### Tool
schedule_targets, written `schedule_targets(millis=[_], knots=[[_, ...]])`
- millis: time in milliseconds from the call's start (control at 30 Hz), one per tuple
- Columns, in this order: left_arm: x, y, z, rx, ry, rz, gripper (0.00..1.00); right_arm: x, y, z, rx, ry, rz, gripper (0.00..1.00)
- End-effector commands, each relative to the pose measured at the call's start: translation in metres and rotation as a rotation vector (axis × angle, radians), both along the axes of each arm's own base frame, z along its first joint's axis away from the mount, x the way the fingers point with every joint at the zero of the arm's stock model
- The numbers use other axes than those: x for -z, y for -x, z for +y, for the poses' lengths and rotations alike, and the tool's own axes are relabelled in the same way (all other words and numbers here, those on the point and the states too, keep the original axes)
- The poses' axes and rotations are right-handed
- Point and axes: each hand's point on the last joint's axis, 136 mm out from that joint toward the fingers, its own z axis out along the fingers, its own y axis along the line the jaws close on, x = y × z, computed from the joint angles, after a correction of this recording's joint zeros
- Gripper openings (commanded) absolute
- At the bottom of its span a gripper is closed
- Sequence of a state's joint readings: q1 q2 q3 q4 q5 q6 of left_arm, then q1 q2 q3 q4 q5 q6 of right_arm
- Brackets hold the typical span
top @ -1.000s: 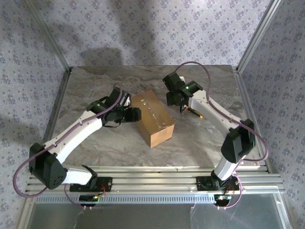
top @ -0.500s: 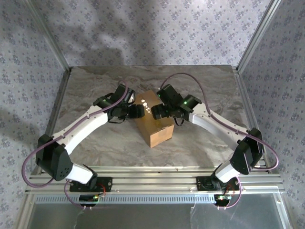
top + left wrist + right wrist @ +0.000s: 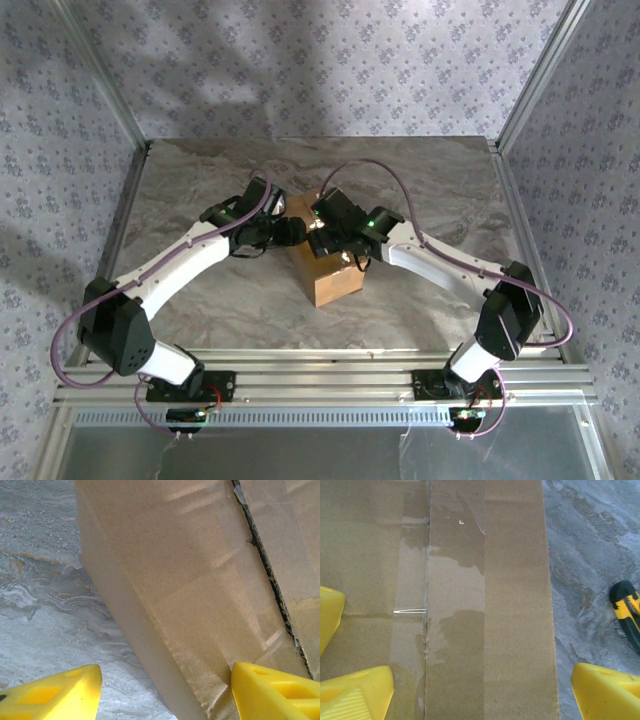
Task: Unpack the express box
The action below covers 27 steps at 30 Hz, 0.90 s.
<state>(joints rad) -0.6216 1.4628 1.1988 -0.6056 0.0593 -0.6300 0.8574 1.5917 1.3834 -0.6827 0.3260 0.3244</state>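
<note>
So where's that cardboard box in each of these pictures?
Top external: the express box sits at the middle of the table.
Left wrist: it takes the centre and right, with its top seam running down the right side.
Right wrist: its taped top covers the left and centre.
Shared landmark: the grey marbled table beside it.

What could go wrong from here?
1. The left gripper and right gripper crowd the box top, fingers close; they may collide.
2. Tape seems to cover the seam; prying there could drag the whole box.
3. The knife lies near the box; a sliding box could knock it.
</note>
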Motion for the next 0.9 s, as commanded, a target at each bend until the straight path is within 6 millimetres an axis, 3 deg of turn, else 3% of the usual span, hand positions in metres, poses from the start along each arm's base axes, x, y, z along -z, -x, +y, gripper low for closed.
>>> schedule_targets(millis=[0, 400, 700, 867], knots=[[0.05, 0.019, 0.023, -0.015, -0.138, 0.139, 0.68, 0.014, -0.009, -0.022, 0.079, 0.124, -0.026, 0.92], [0.083, 0.03, 0.033, -0.012, -0.204, 0.207, 0.66, 0.032, -0.011, -0.043, 0.157, 0.199, -0.018, 0.83], [0.092, 0.034, 0.038, -0.009, -0.232, 0.228, 0.64, 0.012, -0.013, -0.052, 0.187, 0.17, -0.056, 0.77], [0.092, 0.035, 0.038, -0.009, -0.233, 0.229, 0.63, 0.013, -0.013, -0.057, 0.197, 0.176, -0.053, 0.73]])
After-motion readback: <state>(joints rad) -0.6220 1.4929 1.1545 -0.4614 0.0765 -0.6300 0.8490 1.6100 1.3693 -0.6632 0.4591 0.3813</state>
